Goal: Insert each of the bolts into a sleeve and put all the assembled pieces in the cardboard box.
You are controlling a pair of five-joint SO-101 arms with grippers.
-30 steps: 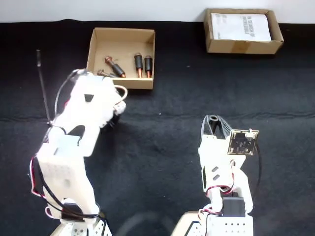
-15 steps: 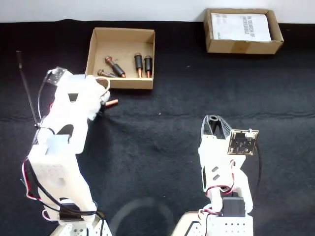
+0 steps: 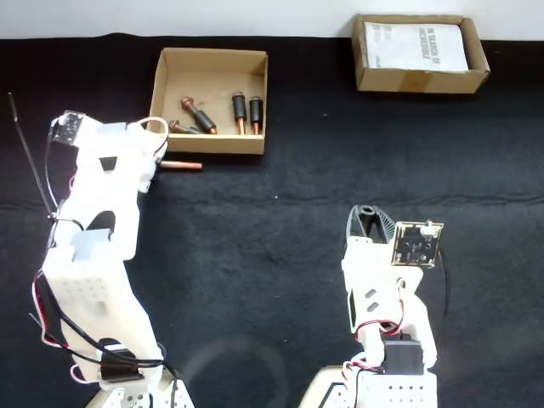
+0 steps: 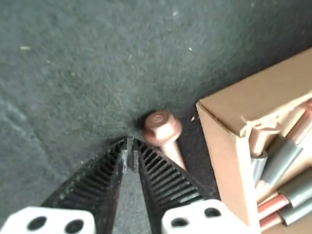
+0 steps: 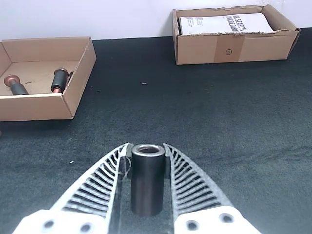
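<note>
A copper bolt (image 3: 181, 165) lies flat on the black mat just in front of the cardboard box (image 3: 208, 145). My left gripper (image 4: 129, 147) is shut with nothing between its fingers. The bolt (image 4: 163, 129) rests against the outer side of one finger, hex head just past the tips, close to the box corner (image 4: 229, 146). Several assembled pieces (image 3: 240, 110) lie inside the box. My right gripper (image 5: 146, 147) is shut on a dark sleeve (image 5: 147, 180), held upright above the mat at front right (image 3: 367, 210).
A second cardboard box (image 3: 421, 81) holding a printed sheet stands at the back right (image 5: 234, 48). Black mat covers the table between the arms and the boxes. A thin black wire (image 3: 30, 153) sticks up beside the left arm.
The left arm swung left and toward the box. The bolt came out from under it, moved along with it, and now lies level by the box's front wall. The right arm stayed still.
</note>
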